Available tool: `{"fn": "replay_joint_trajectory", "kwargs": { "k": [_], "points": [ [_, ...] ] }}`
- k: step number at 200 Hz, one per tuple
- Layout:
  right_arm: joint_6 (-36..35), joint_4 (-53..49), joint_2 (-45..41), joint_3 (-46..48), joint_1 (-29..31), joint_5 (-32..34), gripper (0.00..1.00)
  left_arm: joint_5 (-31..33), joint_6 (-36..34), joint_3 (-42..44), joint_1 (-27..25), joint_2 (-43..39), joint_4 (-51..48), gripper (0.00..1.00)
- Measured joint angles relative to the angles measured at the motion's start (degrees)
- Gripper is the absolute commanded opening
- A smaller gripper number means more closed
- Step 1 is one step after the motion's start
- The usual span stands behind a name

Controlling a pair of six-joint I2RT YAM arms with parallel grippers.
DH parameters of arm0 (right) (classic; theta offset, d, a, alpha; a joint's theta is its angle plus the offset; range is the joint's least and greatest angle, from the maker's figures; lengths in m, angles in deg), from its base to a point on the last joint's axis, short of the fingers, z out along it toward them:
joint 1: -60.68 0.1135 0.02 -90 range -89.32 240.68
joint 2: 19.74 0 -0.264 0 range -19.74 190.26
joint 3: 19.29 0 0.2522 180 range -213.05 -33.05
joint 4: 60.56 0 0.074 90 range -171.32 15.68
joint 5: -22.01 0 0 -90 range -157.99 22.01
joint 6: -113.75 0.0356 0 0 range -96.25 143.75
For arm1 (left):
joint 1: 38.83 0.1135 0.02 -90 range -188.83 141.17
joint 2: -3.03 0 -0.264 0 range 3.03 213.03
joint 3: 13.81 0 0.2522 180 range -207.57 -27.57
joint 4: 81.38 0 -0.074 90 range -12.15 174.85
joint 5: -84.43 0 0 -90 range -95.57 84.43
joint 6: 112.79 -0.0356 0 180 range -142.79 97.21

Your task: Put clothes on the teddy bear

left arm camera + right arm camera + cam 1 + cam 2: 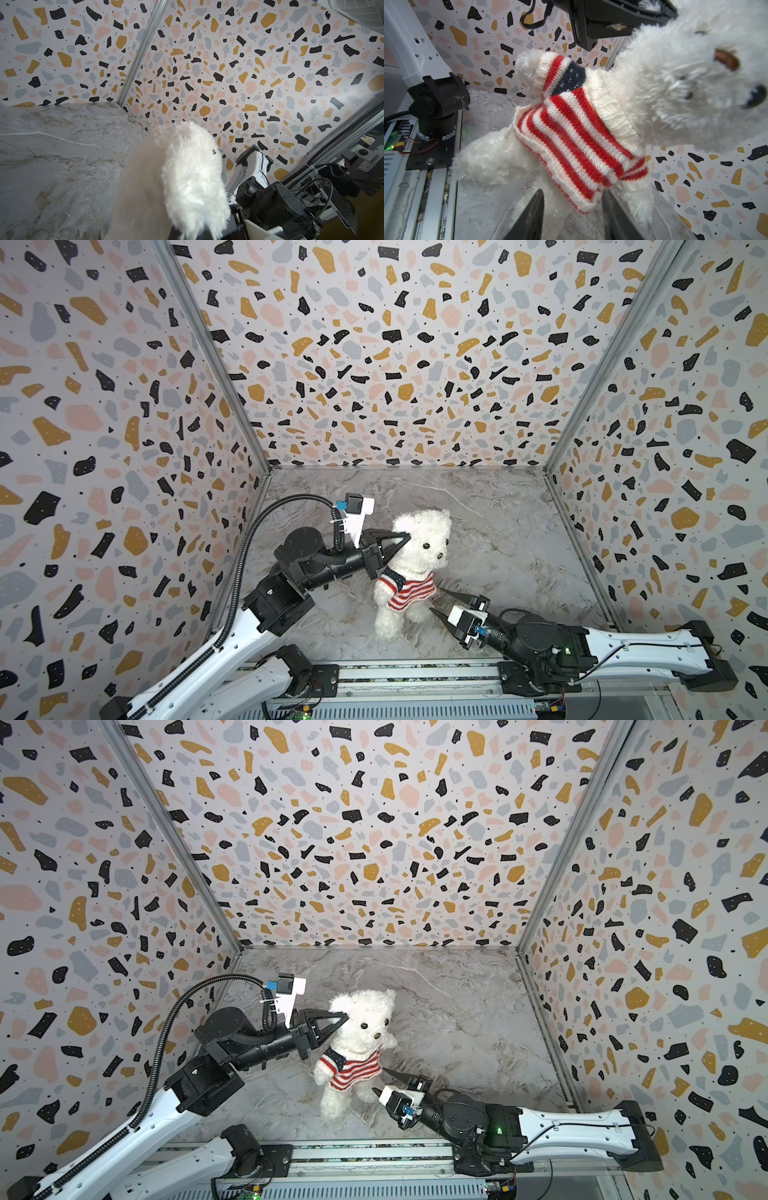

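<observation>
One teddy bear (424, 537) — sweater (409, 588) on.

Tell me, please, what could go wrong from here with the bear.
1. The bear seems propped up only by the shut left gripper pinching fur by its ear; a slip would likely topple it.
2. The open right gripper sits close at the sweater hem; moving away, a finger could snag the knit and drag it askew.
</observation>
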Motion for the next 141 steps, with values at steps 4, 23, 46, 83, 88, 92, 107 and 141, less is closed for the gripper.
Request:
{"fn": "replay_joint_trajectory", "kwargs": {
  "k": [4,23,46,83,88,92,107,141],
  "points": [
    [-0.15,0.07,-0.13,0.28,0.0,0.15,0.64,0.0,0.0,0.0,0.0,-0.09,-0.04,0.0],
    [-1.29,0.07,-0.5,1.14,-0.31,0.61,0.65,-0.02,0.02,-0.02,0.0,-0.44,-0.68,0.0],
    [-2.38,0.46,-0.5,1.16,-1.05,0.59,0.59,-0.07,0.07,-0.02,0.0,-0.74,-0.81,0.0],
    [-4.17,1.75,1.51,1.05,-2.56,-0.28,0.47,-0.28,0.11,-0.02,0.0,-0.81,-0.79,0.0],
    [-4.35,1.79,1.99,0.94,-2.89,-0.57,0.46,-0.33,0.13,-0.02,0.0,-0.81,-0.79,0.0],
    [-4.48,1.81,2.38,0.79,-3.1,-0.74,0.45,-0.37,0.13,-0.02,0.0,-0.81,-0.79,0.0],
    [-4.96,1.81,4.0,0.37,-4.02,-1.68,0.43,-0.57,0.26,-0.02,0.0,-0.81,-0.76,0.0],
    [-6.08,1.84,5.73,-0.33,-5.77,-3.34,0.37,-0.74,0.33,-0.02,0.0,-0.81,-0.74,0.0]
  ]
}}
